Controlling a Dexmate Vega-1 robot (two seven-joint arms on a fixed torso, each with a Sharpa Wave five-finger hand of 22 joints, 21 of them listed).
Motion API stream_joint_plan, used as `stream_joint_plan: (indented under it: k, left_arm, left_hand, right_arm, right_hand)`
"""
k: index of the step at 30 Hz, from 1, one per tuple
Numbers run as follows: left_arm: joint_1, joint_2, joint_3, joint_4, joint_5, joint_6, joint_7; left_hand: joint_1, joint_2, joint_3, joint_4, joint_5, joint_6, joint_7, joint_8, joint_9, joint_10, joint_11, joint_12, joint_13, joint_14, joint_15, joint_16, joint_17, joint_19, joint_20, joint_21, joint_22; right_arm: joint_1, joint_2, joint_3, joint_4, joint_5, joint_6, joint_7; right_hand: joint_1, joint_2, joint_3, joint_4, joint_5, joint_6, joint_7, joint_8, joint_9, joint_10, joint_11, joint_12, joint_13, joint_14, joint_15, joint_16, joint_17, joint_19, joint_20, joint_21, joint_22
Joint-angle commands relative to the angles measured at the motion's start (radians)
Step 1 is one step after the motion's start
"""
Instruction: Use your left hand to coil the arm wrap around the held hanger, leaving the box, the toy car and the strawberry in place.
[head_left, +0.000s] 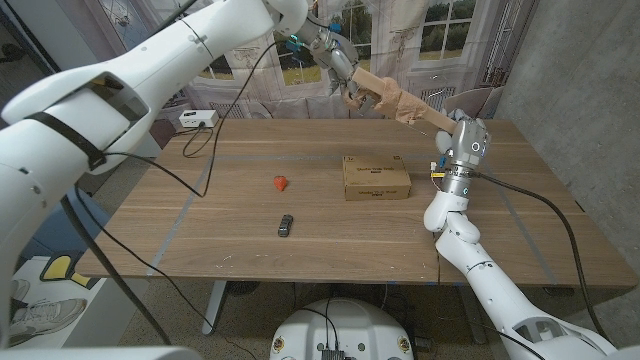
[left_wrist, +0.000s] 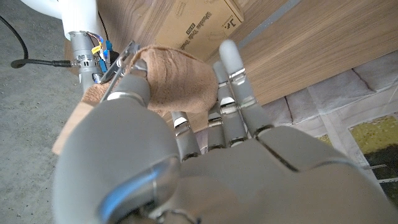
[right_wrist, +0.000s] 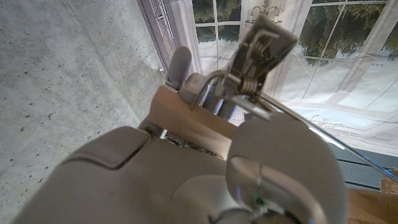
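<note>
While the left hand (head_left: 340, 72) sits high at the upper middle of the head frame, its thumb and fingers pinch the free end of the tan wrap (head_left: 392, 100), and the left wrist view shows that cloth bunched between thumb and fingers (left_wrist: 231, 81). From there the wrap runs down and right along the hanger (right_wrist: 264, 43) but stops short of the right hand (head_left: 462, 140), which clenches the hanger at the right of the frame; the right wrist view shows the metal clip and wire rising from its grasp. To coil well, I judge the left hand should keep the cloth taut, circle the wooden bar closely, and lay each turn just beside the last, with no slack to slip off. The right hand should hold steady and not twist. Below on the table (head_left: 200, 230), the box (head_left: 376, 177) lies right of centre, the strawberry (head_left: 281, 183) left of it, the car (head_left: 286, 225) nearer the bottom; all sit apart from the hands, so keeping the work raised should leave them be.
</note>
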Motion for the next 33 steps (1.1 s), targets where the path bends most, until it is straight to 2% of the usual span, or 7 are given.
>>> stream_joint_plan:
  k: [1,7,14,16,22,27,33]
  left_arm:
    - [0.009,0.02,-0.007,-0.025,-0.017,0.007,-0.056]
    - [0.017,0.043,-0.012,-0.051,-0.025,0.017,-0.075]
    - [0.028,0.074,-0.03,-0.078,-0.048,0.031,-0.099]
    - [0.041,0.088,-0.046,-0.095,-0.061,0.034,-0.091]
    - [0.085,0.127,-0.095,-0.139,-0.116,0.068,-0.063]
    - [0.115,0.159,-0.125,-0.183,-0.141,0.09,-0.029]
    - [0.153,0.184,-0.161,-0.209,-0.187,0.085,0.005]
  left_hand:
    - [-0.024,-0.03,0.004,0.055,0.021,-0.179,0.029,0.0,-0.038,0.09,-0.152,-0.088,-0.05,-0.069,-0.117,-0.004,-0.079,-0.117,0.01,-0.058,0.002]
    - [-0.088,-0.06,-0.051,0.081,0.047,-0.385,0.045,-0.003,-0.116,-0.076,-0.108,-0.133,-0.121,-0.275,-0.03,-0.001,-0.182,-0.258,0.109,-0.171,0.002]
    - [-0.137,-0.091,-0.129,0.104,0.087,-0.602,0.068,-0.003,-0.205,-0.324,-0.054,-0.133,-0.193,-0.56,0.074,-0.002,-0.274,-0.44,0.151,-0.321,0.003]
    - [-0.151,-0.087,-0.145,0.115,0.097,-0.641,0.067,0.002,-0.222,-0.383,-0.038,-0.133,-0.21,-0.623,0.096,-0.004,-0.291,-0.472,0.154,-0.354,0.003]
    - [-0.33,-0.028,-0.222,0.223,0.073,-0.77,0.041,0.004,-0.255,-0.577,0.003,-0.129,-0.277,-0.839,0.169,0.0,-0.343,-0.635,0.173,-0.496,0.006]
    - [-0.378,0.001,-0.248,0.246,0.059,-0.916,0.026,0.002,-0.257,-0.756,0.026,-0.126,-0.32,-1.01,0.197,-0.001,-0.372,-0.774,0.178,-0.601,0.013]
    - [-0.41,0.019,-0.258,0.264,0.053,-0.984,0.017,-0.003,-0.257,-0.798,0.032,-0.123,-0.332,-1.046,0.199,0.003,-0.376,-0.799,0.179,-0.623,0.015]
  right_arm:
    - [0.011,-0.032,-0.046,-0.008,-0.008,-0.037,0.0]
    - [0.019,-0.093,-0.125,-0.029,0.032,-0.08,0.0]
    - [0.027,-0.118,-0.162,-0.038,0.075,-0.102,0.0]
    - [0.029,-0.123,-0.17,-0.039,0.079,-0.108,0.0]
    - [0.035,-0.129,-0.186,-0.039,0.095,-0.117,0.0]
    - [0.042,-0.134,-0.198,-0.038,0.104,-0.124,0.0]
    - [0.054,-0.154,-0.232,-0.039,0.122,-0.145,0.0]
  right_hand:
    - [0.002,0.01,-0.005,-0.001,0.009,-0.006,-0.003,0.002,0.002,0.001,-0.006,0.002,0.001,0.004,-0.062,0.007,0.003,-0.004,-0.066,0.002,0.0]
    - [0.003,0.01,-0.005,0.0,0.01,-0.004,-0.001,0.002,0.0,-0.003,-0.002,0.003,0.004,0.003,-0.062,0.006,0.003,-0.005,-0.066,0.002,0.0]
    - [0.002,0.01,-0.006,0.0,0.01,-0.002,-0.001,0.004,0.001,-0.003,-0.004,0.003,0.003,0.003,-0.062,0.006,0.003,-0.005,-0.066,0.002,0.0]
    - [0.001,0.01,-0.006,0.001,0.01,-0.005,-0.003,0.005,0.003,-0.005,-0.004,0.006,0.01,0.002,-0.062,0.006,0.003,-0.006,-0.065,0.002,0.0]
    - [0.0,0.01,-0.007,0.002,0.01,-0.006,-0.001,0.003,0.001,-0.003,-0.004,0.002,0.0,0.003,-0.062,0.007,0.003,-0.005,-0.066,0.002,0.0]
    - [0.0,0.01,-0.008,0.003,0.011,-0.009,-0.001,0.004,0.003,-0.001,-0.004,0.001,-0.001,0.003,-0.062,0.007,0.003,-0.005,-0.066,0.002,0.0]
    - [0.0,0.01,-0.008,0.003,0.011,-0.007,-0.001,0.005,0.002,-0.002,-0.004,0.002,-0.001,0.003,-0.062,0.007,0.003,-0.005,-0.067,0.001,0.0]
